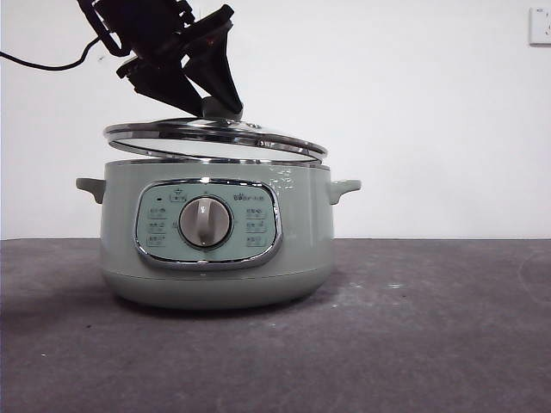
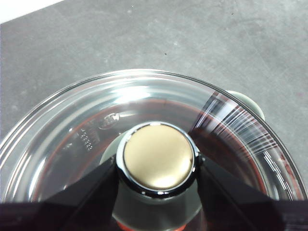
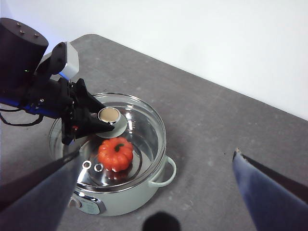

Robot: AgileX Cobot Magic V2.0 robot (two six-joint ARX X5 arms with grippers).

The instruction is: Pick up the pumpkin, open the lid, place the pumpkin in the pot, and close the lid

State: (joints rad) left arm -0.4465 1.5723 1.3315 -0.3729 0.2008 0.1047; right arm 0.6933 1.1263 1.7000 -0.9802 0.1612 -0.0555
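The left gripper [image 1: 215,107] comes down from the upper left and pinches the pale green knob [image 2: 159,156] of the round clear glass lid with a chrome rim [image 1: 215,138], one black jaw on each side. Below the gripper the lid tilts, its left edge raised off the large pale sage-green electric pot [image 1: 297,232]. The small ribbed orange-red pumpkin [image 3: 115,153] lies under the glass, inside the pot. The right gripper [image 3: 154,192] hangs well apart, above, jaws spread wide.

Bright even light, glare on the lid [image 2: 231,120].
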